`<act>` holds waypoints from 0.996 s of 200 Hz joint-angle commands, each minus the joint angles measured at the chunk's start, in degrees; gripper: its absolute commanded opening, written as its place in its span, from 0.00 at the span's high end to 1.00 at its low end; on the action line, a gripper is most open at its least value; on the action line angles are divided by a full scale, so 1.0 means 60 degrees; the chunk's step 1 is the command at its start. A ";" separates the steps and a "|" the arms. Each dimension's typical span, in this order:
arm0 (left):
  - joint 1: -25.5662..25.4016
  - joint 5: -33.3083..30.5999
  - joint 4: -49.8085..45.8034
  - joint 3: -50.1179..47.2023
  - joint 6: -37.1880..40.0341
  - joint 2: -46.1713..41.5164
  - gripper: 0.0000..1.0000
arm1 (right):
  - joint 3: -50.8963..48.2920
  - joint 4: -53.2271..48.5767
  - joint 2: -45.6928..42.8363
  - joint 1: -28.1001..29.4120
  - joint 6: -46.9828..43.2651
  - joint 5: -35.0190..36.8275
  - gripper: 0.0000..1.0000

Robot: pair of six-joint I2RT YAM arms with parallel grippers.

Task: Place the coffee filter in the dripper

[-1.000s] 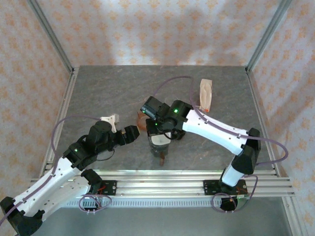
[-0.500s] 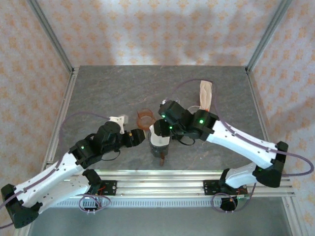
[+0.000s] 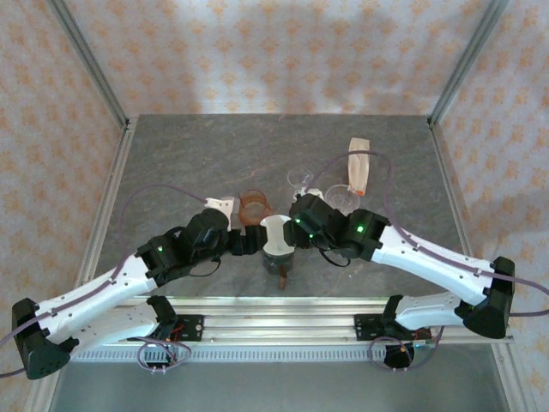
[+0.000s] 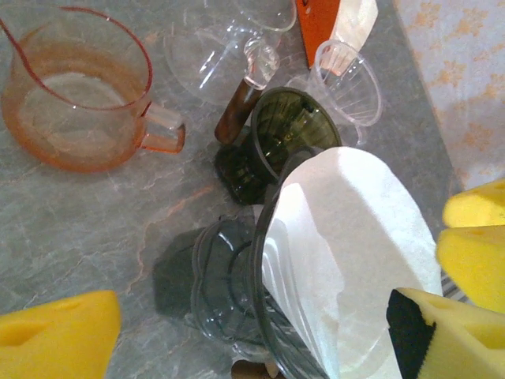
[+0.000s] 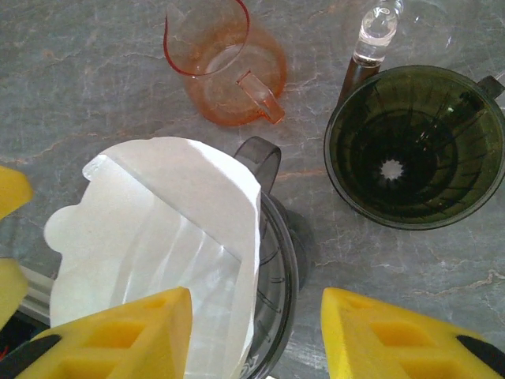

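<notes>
Both arms have closed in on the middle of the table (image 3: 171, 163): the right one has pulled back to the dripper's right side, and the left has moved across to its left side. The filter (image 5: 166, 229) is already in the dripper (image 5: 278, 253), but look at it. It sits crooked, with one folded edge standing well above the rim and the paper not yet lying against the wall.

The right gripper (image 5: 256, 304) has its fingers about half open and pinches nothing. One pad sits at the filter's near edge, the other beyond the dripper's rim. The left gripper (image 4: 241, 316) is spread wide, with the dripper between its fingers and no contact that I can make out.

So the job looks nearly done, with seating left to do. A good finish would be a light, straight-down nudge on the raised edge, so the paper slides into the cone and doesn't crease. The left fingers could steady the dripper body first, since it looks top-heavy. Keep sideways sweeps small, because the pitcher (image 5: 229, 71) and the green dripper (image 5: 414, 146) stand just beside it.
</notes>
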 commanded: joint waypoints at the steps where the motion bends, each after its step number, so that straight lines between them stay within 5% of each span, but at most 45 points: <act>1: -0.0082 0.0066 0.0594 -0.0311 0.0062 -0.0052 0.10 | -0.0138 0.0288 -0.0094 0.0060 0.0203 0.0454 0.53; 75: -0.0063 0.0160 0.0883 -0.0589 -0.0071 0.0212 0.10 | -0.0404 0.0359 0.0001 0.0062 0.0397 0.0470 0.53; 156: -0.0060 -0.0609 0.0143 -0.0811 -0.0523 -0.0037 0.30 | -0.0807 0.0026 -0.0226 0.0062 0.0881 0.1041 0.53; 199: -0.0060 -0.0615 0.0197 -0.0893 -0.0664 -0.0046 0.30 | -0.0866 0.0056 -0.0127 0.0062 0.0975 0.1109 0.53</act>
